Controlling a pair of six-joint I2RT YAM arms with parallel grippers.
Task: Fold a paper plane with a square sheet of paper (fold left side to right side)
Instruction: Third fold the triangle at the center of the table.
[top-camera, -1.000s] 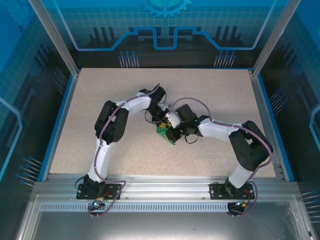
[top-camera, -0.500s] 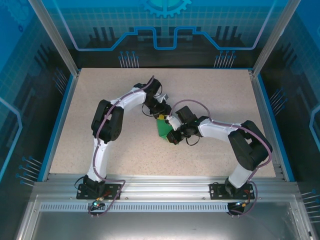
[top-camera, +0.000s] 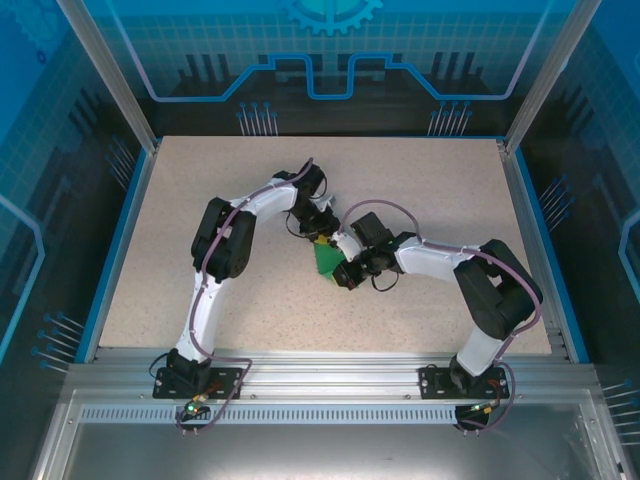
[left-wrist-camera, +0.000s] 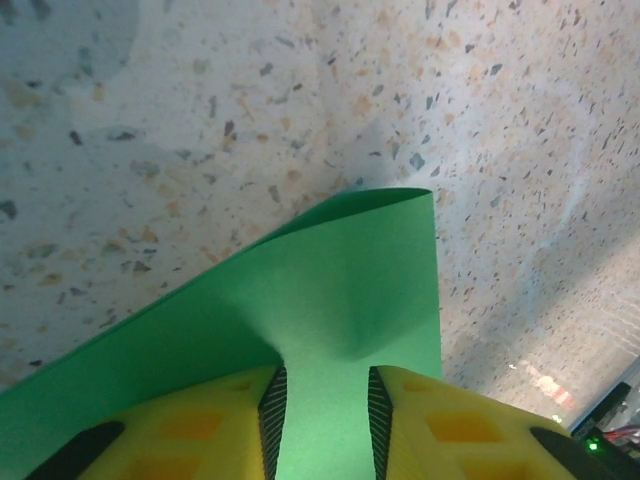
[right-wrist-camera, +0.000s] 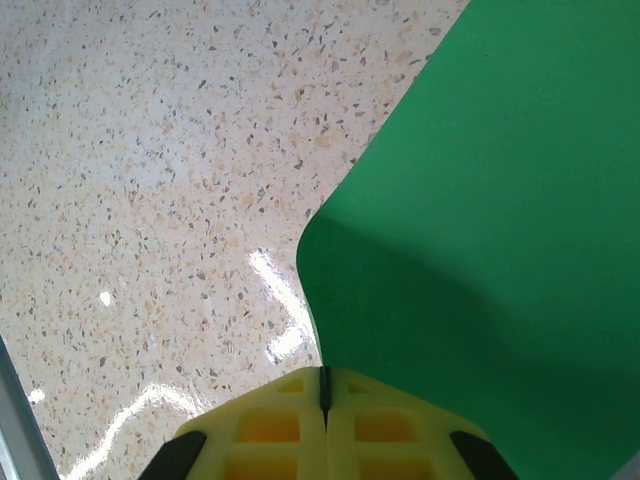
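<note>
Green paper (right-wrist-camera: 500, 200) in right fingers (right-wrist-camera: 265, 425), between left fingers (left-wrist-camera: 200, 425)

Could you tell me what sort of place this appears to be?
Probably an enclosed robot work cell, in a lab or showroom: aluminium frame posts, blue printed panels, a left arm and right arm bolted at the edge of a speckled table.

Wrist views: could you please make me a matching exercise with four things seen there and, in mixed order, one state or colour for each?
Things:
1. left end effector
2. right end effector
3. sheet of paper
4. table

States or colours:
A. bright green, curved
B. fingers pressed together on a paper edge
C. speckled beige
D. fingers apart, green showing in the gap

Pairs: 1-D, 2-B, 3-A, 4-C
</note>
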